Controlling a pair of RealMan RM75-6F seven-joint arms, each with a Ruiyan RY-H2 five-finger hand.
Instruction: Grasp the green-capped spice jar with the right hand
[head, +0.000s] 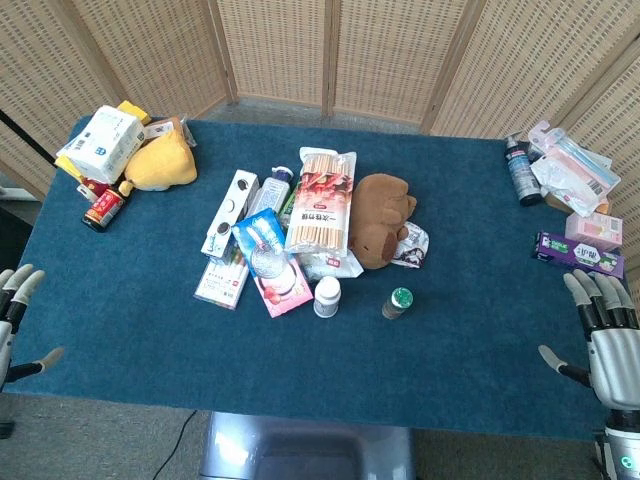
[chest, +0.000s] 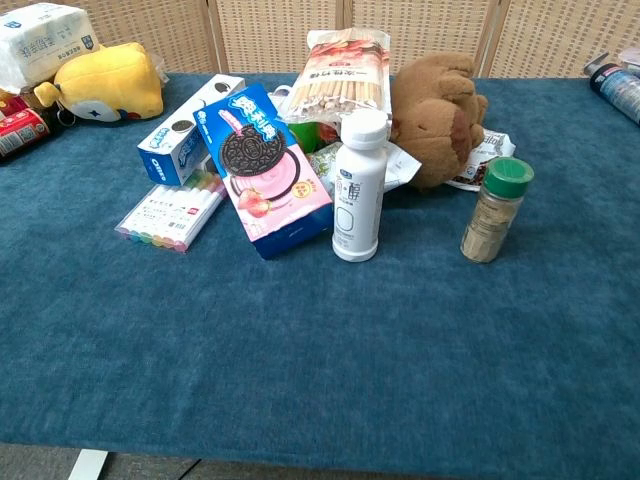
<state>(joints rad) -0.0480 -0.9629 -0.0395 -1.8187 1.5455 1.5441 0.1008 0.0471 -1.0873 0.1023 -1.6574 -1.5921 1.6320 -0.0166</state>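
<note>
The green-capped spice jar (head: 397, 302) stands upright on the blue table, just in front of a brown plush toy (head: 382, 218); in the chest view the jar (chest: 496, 209) is right of centre with brown spice inside. My right hand (head: 606, 336) hangs open at the table's right edge, fingers spread, well to the right of the jar. My left hand (head: 14, 318) is open at the far left edge, only partly in frame. Neither hand shows in the chest view.
A white bottle (head: 327, 296) stands left of the jar. Behind it lie a cookie box (chest: 267, 165), a chopstick pack (head: 323, 198) and a marker set (chest: 172, 213). A purple box (head: 577, 254) and bottles sit at the right edge, a yellow plush (head: 160, 163) far left.
</note>
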